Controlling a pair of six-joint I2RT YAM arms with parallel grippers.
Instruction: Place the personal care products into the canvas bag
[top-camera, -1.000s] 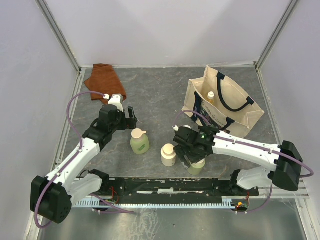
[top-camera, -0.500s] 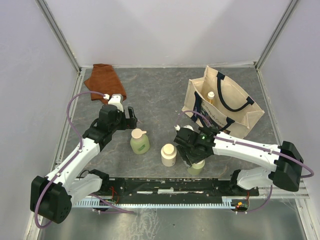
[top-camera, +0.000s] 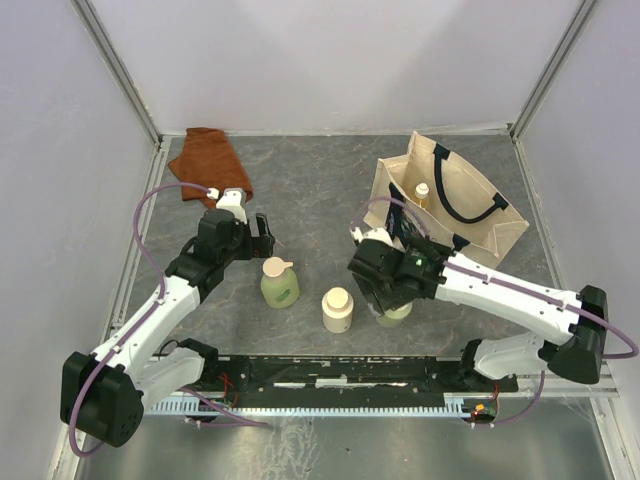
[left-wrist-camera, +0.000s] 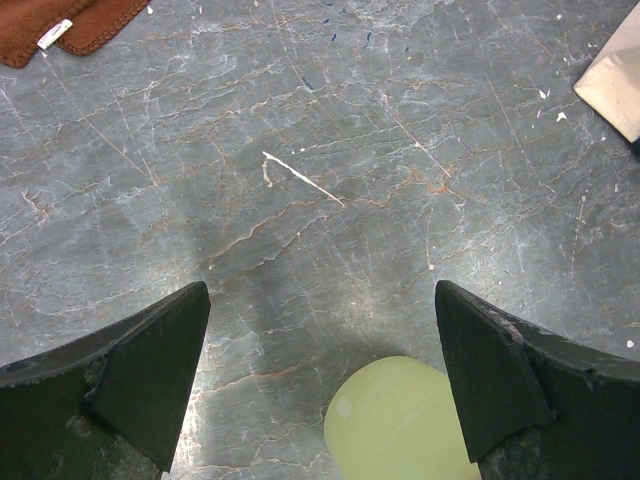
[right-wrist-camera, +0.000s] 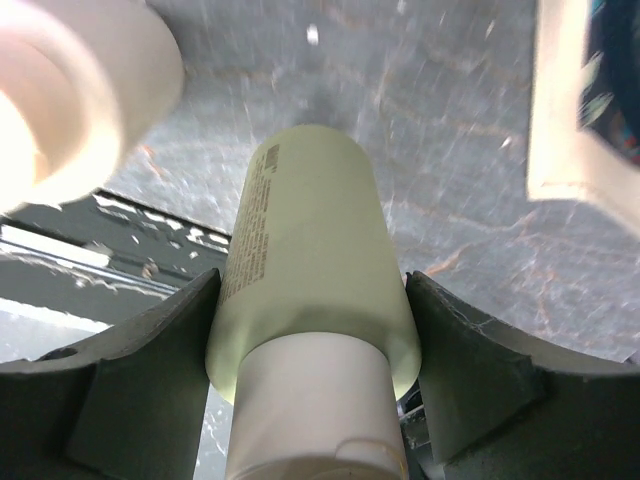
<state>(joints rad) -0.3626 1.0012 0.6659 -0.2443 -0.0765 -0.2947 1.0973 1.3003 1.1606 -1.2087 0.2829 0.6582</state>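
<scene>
The cream canvas bag (top-camera: 450, 205) with navy handles stands at the right; the amber bottle (top-camera: 422, 194) stands inside it. My right gripper (top-camera: 392, 298) is shut on the pale green cream-capped bottle (right-wrist-camera: 310, 280), which shows below it in the top view (top-camera: 395, 314), left of the bag. The cream-white round-capped bottle (top-camera: 337, 309) stands to its left and shows blurred in the right wrist view (right-wrist-camera: 70, 95). The pale green spout-cap bottle (top-camera: 279, 282) stands by my open, empty left gripper (top-camera: 260, 235); its body shows between the left fingers (left-wrist-camera: 400, 425).
A rust-brown folded cloth (top-camera: 208, 162) lies at the back left, and its edge shows in the left wrist view (left-wrist-camera: 60, 25). A black rail (top-camera: 340, 375) runs along the near edge. A corner of the bag (left-wrist-camera: 615, 85) shows at the left wrist view's right edge.
My right gripper has lifted the pale green cream-capped bottle and moved it slightly back toward the bag. The left arm has not moved.
</scene>
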